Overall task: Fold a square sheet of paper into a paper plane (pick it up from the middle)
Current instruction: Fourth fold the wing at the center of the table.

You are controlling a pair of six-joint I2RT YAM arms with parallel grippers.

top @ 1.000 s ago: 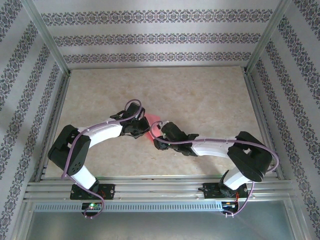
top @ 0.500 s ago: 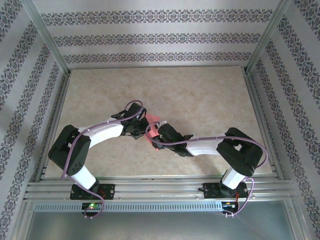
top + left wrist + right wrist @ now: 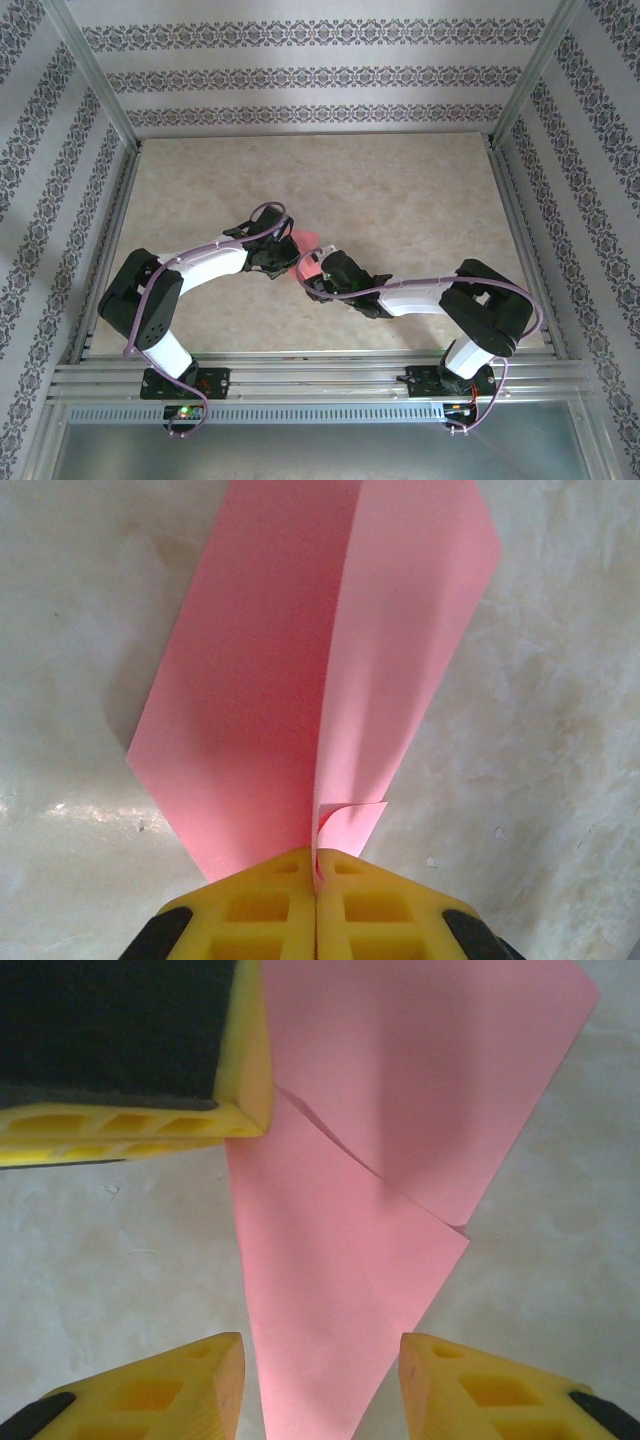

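The square sheet of paper [image 3: 290,670] is salmon pink and partly folded, with a centre crease standing up and layered flaps [image 3: 420,1090] running to a point. It lies mid-table [image 3: 306,243]. My left gripper [image 3: 317,880] [image 3: 289,262] is shut on the creased edge, its yellow fingers pressed together with a small curled corner just ahead of them. My right gripper [image 3: 320,1385] [image 3: 312,280] is open, and the paper's pointed end [image 3: 320,1290] lies between its fingertips, apart from both. The left gripper's finger [image 3: 130,1120] shows at the upper left of the right wrist view.
The beige marbled tabletop [image 3: 400,200] is bare around the paper. Patterned walls and aluminium frame rails [image 3: 515,200] close in the sides and back. Both arms meet at the table's middle, with their bases on the near rail [image 3: 320,375].
The right arm has shifted slightly, its elbow drawing in and its gripper creeping left toward the paper. The left arm and its hold on the paper are unchanged.
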